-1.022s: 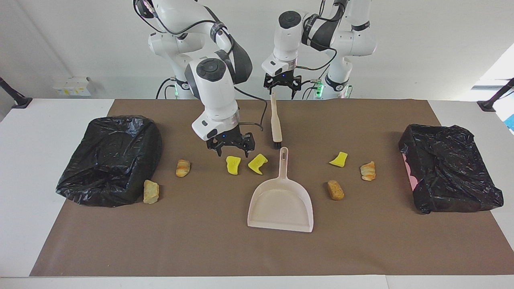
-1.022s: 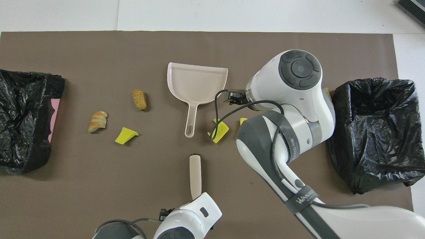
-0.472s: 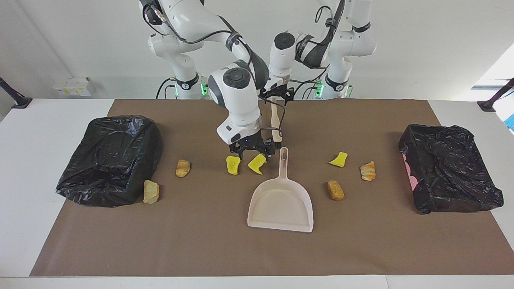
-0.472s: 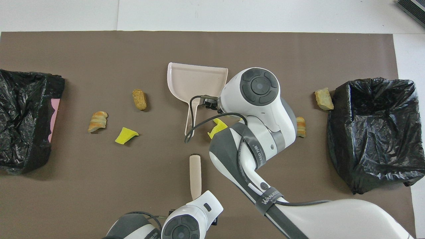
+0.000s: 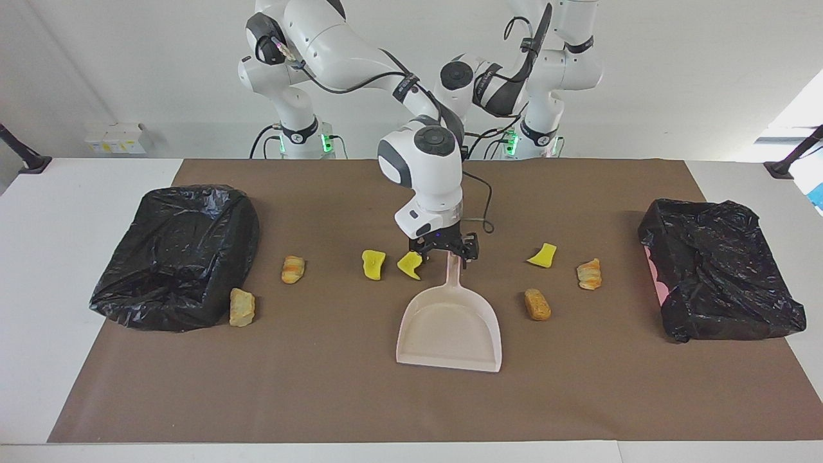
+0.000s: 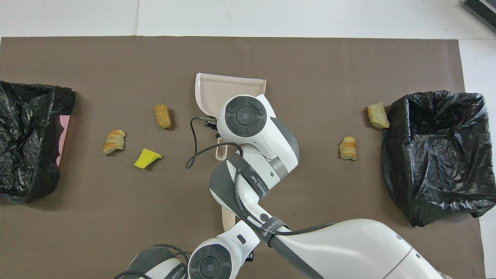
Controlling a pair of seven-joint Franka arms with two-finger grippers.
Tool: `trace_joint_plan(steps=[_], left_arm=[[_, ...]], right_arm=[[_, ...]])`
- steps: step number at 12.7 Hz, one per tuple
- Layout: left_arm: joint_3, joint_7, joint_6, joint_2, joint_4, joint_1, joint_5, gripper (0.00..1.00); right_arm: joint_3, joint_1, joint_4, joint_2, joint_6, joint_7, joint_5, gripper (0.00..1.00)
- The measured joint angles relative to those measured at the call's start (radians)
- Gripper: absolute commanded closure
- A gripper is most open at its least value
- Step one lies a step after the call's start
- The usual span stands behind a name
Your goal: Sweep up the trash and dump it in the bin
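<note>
Barely starting: leaving all seven trash (image 5: 373,264) pieces strewn along the mat's (image 5: 321,399) middle, none in the dustpan (image 5: 450,331). Poising the right gripper (image 5: 445,249), spread wide, over the dustpan handle, having swung off the yellow chunks. Hiding the left gripper under its wrist by the brush (image 6: 229,221) at the robots' edge, grip impossible to tell.

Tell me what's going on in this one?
The right tool is coming down above the end of the dustpan handle, open and not yet gripping. The left tool is at the brush, which is nearer the robots than the dustpan. The trash is scattered unswept on the brown mat, with none in the pan. A black-bagged bin sits at each end of the table.
</note>
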Motion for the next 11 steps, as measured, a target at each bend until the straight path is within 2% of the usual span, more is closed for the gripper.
trace_joint_plan(steps=[2, 5, 7, 8, 10, 11], left_arm=[[0.000, 0.000, -0.024, 0.000, 0.000, 0.000, -0.001, 1.00], [0.002, 0.000, -0.059, 0.000, 0.006, 0.000, -0.001, 1.00], [0.010, 0.001, -0.086, -0.003, 0.012, 0.000, -0.001, 1.00], [0.025, 0.001, -0.116, -0.009, 0.019, 0.000, 0.000, 1.00], [0.080, 0.023, -0.201, -0.033, 0.041, 0.001, 0.017, 1.00], [0.120, 0.062, -0.251, -0.062, 0.052, 0.001, 0.032, 1.00]], right_arm=[[0.000, 0.006, 0.016, 0.026, 0.000, 0.000, -0.029, 0.14], [0.000, 0.019, 0.016, 0.036, -0.002, 0.000, -0.043, 0.24], [0.000, 0.021, 0.017, 0.036, -0.009, 0.000, -0.044, 0.35], [0.000, 0.021, 0.017, 0.036, -0.015, 0.000, -0.045, 0.41], [0.000, 0.021, 0.013, 0.037, -0.021, 0.000, -0.046, 0.42], [0.000, 0.021, 0.008, 0.038, -0.022, 0.000, -0.046, 0.51]])
